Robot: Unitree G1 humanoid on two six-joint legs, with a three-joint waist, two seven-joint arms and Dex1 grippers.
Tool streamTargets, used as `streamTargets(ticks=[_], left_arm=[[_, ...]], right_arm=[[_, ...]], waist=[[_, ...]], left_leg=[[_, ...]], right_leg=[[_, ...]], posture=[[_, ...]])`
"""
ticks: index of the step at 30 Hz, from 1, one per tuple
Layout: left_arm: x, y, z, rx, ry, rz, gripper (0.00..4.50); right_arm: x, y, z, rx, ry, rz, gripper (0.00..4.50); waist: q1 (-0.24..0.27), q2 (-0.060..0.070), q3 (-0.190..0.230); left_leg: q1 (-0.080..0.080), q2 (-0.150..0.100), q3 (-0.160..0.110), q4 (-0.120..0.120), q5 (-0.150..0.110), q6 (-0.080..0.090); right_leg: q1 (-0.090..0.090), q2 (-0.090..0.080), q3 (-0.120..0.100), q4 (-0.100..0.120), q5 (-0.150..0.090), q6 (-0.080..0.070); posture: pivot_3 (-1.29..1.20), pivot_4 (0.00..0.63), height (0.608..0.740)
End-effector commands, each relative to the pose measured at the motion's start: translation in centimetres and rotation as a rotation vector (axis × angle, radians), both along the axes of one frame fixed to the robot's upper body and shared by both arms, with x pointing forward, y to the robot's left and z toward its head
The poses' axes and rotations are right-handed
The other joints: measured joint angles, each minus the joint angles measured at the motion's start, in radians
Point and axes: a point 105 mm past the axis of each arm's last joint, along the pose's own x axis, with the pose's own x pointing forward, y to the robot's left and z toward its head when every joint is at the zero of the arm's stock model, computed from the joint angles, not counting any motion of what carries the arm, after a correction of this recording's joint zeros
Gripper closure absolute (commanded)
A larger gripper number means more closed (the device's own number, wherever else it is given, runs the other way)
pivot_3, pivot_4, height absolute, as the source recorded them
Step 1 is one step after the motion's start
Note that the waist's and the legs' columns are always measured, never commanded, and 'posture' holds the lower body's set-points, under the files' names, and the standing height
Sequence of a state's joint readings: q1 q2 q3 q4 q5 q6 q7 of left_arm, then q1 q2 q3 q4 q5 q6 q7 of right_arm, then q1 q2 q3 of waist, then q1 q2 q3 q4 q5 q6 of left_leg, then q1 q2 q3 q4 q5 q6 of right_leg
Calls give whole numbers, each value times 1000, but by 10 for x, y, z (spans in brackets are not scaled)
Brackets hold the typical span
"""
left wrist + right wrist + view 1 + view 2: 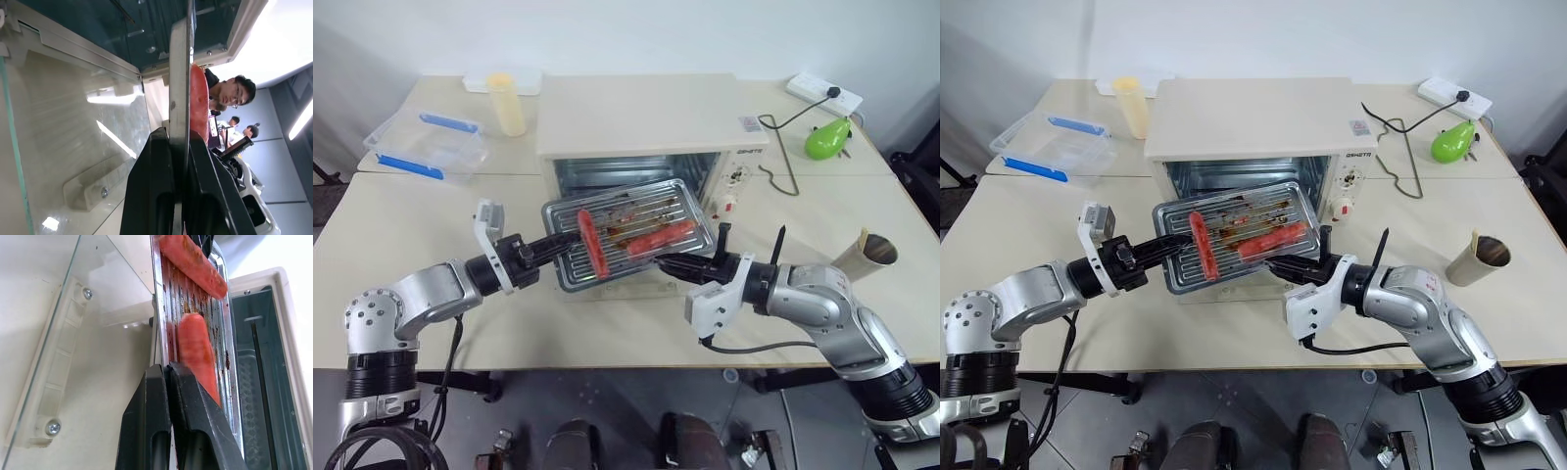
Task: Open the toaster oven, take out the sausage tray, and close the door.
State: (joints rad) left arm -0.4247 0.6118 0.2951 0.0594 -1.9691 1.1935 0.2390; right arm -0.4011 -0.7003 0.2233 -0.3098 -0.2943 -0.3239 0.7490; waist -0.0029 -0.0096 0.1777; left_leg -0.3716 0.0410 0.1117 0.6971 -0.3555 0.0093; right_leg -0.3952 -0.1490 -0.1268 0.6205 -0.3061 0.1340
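The sausage tray (631, 233) is being held in the air just in front of the toaster oven (651, 137), above the lowered door (73, 147), with its long axis running across the oven's opening, from the robot's left to its right, and its far long edge tilted up toward the oven mouth. Its left short edge is being pinched by the fingers of the left gripper (548, 248), and its near long edge, right of the middle, is being pinched by the fingers of the right gripper (674, 264); in both wrist views the black fingers are being pressed onto the thin metal rim. The oven is being carried at the middle of the far half of a pale cream bench (401, 225), which is backed by a white wall. A clear box with blue clips (426, 145) is lying near the far left corner, a green object (827, 140) and a white power strip (823, 94) near the far right corner, and a paper cup (867, 255) by the right edge. The tray is shallow, silver and ridged, stained with brown grease, and is carrying red-orange sausages (590, 242).
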Motion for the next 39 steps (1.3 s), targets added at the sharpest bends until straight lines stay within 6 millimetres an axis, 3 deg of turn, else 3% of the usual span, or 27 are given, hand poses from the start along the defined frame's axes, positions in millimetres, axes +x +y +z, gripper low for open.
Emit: streamTargets(ticks=[1,2,11,15,16,19,25,31,36,39], left_arm=[[0,14,-2,-11,19,45,4486],[0,16,-4,-17,26,61,4500],[-23,32,-28,-78,68,126,4500],[-35,40,-25,-147,21,155,4500],[-45,44,-25,-171,-2,123,4500],[-93,66,-34,-202,10,66,4500],[-126,96,-45,-222,56,195,4500],[-130,126,-48,-285,-10,453,4500],[-137,141,-49,-343,-79,693,4500],[-140,142,-56,-381,-69,825,4500]], right_arm=[[-8,2,24,231,173,28,4468],[-9,2,26,251,204,27,3961],[-27,-2,33,326,381,119,961],[-33,-9,37,391,497,174,961],[-32,-14,38,411,532,167,961],[-4,-60,35,595,655,10,961],[14,-113,-2,560,723,-178,961],[20,-134,-39,579,917,-303,961],[37,-157,-56,694,1023,-472,961],[44,-165,-63,730,1027,-518,1547]], waist=[[0,0,0],[0,0,0],[0,0,0],[4,0,0],[3,0,0],[-11,-2,-1],[2,-1,-1],[-1,0,-1],[-2,0,-1],[-1,0,-1]], left_leg=[[0,0,0,0,0,0],[0,0,0,0,0,0],[1,0,0,-1,0,0],[1,0,-1,-1,0,0],[1,-1,-1,-1,0,0],[1,-1,1,-2,0,0],[2,0,5,-7,0,1],[3,5,6,-6,-1,1],[2,5,8,-6,-2,2],[3,5,8,-5,-2,2]], right_leg=[[0,0,0,0,0,0],[0,0,0,0,0,0],[0,0,0,0,0,0],[1,0,0,-1,0,0],[1,0,0,-2,0,0],[0,0,0,-2,0,0],[0,1,4,-8,-1,-2],[0,0,7,-9,-2,-3],[0,0,7,-9,-2,-3],[0,0,8,-9,-2,-3]], posture=[[0,150,740],[0,150,740],[0,150,740],[0,150,740],[0,150,740],[0,150,740],[0,150,740],[0,150,740],[0,150,740],[0,150,740]])
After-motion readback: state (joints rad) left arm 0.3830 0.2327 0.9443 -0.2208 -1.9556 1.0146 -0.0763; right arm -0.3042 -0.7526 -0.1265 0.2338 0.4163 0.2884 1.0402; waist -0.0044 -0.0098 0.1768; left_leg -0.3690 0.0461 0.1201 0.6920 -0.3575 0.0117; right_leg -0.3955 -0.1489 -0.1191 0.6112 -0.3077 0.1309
